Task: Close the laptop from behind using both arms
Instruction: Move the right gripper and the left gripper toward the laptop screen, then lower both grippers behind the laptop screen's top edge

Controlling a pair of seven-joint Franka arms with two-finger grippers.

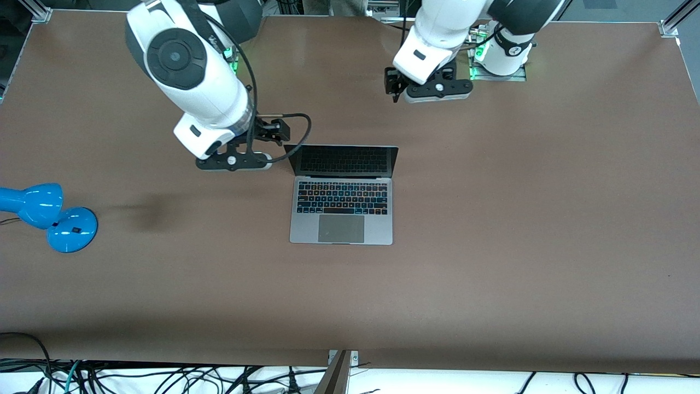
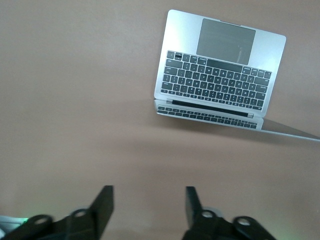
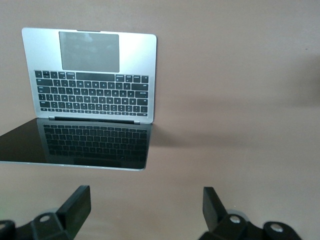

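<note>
One laptop point(image 1: 343, 208) open; two claws, nothing gripped.

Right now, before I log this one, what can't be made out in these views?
- Slim silver-grey laptop: lid's outer face unseen in every view; each faces the screen side.
- Left wrist view: lid corner cut off by the frame edge.
- Blue desk lamp: arm cut off at the front view's edge.

Two white jointed arms with glossy rounded shells are seen, each banded in dark grey at the joints. A round black end cap is carried on the right arm point(image 1: 180, 60). A black cable is looped from its wrist. The left arm point(image 1: 437, 38) is marked by a small dark slot on its wrist shell. Each tool mount is black, with pale round screws.
</note>
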